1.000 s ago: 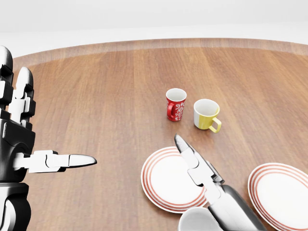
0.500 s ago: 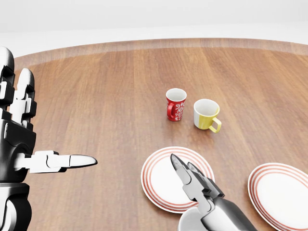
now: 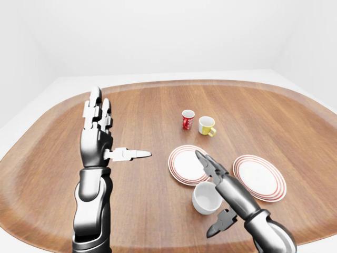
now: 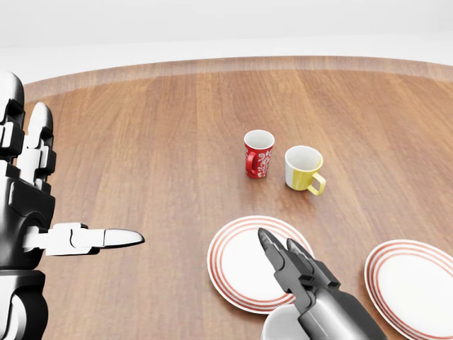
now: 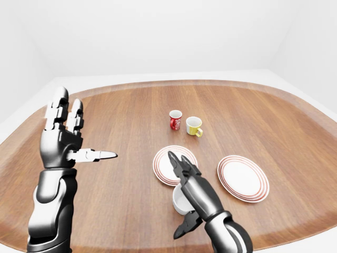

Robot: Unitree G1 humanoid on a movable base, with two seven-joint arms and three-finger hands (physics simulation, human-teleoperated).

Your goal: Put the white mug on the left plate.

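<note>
The white mug [image 3: 200,203] stands upright on the wooden table just below the left plate [image 3: 181,164], a white plate with red rings, and is not on it. My right hand [image 3: 210,192] is open about the mug: its long fingers [image 3: 209,166] lie along the mug's right side and reach over the plate's lower edge, and the thumb [image 3: 220,224] hangs below the mug. In the head view only the mug's rim [image 4: 277,327] shows at the bottom edge. My left hand [image 3: 113,134] is raised open at the left, holding nothing.
A red patterned mug [image 3: 188,119] and a yellow-and-white mug [image 3: 206,125] stand side by side above the left plate. A second ringed plate [image 3: 259,177] lies to the right. The oval table's rim [image 3: 174,84] curves round the whole scene.
My right hand's fingers have drawn back from the plate's top edge toward the bottom of the head view and now lie lower and closer to the mug. The left hand has barely shifted.
</note>
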